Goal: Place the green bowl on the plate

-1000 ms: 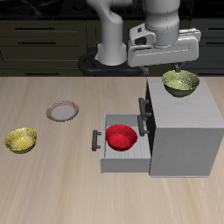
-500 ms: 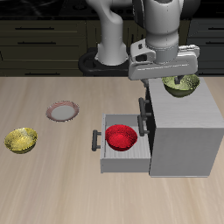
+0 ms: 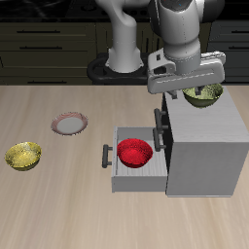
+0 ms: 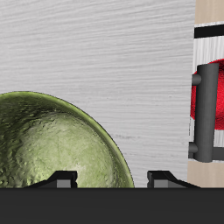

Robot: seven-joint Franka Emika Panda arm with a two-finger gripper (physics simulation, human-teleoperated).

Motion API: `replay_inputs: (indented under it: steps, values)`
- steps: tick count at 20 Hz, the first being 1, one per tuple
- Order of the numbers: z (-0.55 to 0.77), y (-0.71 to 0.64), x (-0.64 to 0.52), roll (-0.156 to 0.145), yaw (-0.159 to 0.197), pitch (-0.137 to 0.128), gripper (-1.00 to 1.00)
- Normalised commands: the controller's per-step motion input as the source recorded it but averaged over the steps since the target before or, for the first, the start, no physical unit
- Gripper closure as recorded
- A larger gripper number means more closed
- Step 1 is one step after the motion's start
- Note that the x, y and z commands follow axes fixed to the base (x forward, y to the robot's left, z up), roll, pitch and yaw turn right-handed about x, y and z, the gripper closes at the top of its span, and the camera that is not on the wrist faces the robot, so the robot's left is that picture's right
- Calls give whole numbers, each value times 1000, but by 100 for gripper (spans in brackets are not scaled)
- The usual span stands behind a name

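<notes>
The green bowl [image 3: 203, 94] sits on top of the grey cabinet [image 3: 208, 126], near its back edge. My gripper [image 3: 198, 89] hangs right over it, low, with its fingers apart. In the wrist view the green bowl [image 4: 52, 144] fills much of the frame, and my gripper [image 4: 112, 178] is open, with one fingertip [image 4: 63, 178] over the bowl's inside and the other [image 4: 163, 178] outside its rim. The plate [image 3: 69, 124], pale with a reddish-pink rim, lies on the table well away from the cabinet.
A red bowl [image 3: 134, 152] sits in the cabinet's open drawer [image 3: 117, 171]; it also shows in the wrist view [image 4: 217, 96] behind the dark drawer handle [image 4: 206, 109]. A yellow bowl [image 3: 23, 155] lies on the table nearer the front edge than the plate.
My gripper has come down over the green bowl and now hides part of it. The bowl has shifted slightly to the right; the plate and the other bowls have not moved.
</notes>
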Motion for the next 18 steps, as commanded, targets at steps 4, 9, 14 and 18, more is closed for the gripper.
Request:
replay_inputs:
  steps: [4, 9, 14, 18]
  values:
    - [65, -5, -35, 6, 9, -18, 100]
    - [-6, -30, -31, -6, 5, -6, 100]
    - [25, -118, -64, -28, 10, -12, 100]
    - [56, -206, -143, -30, -6, -19, 100]
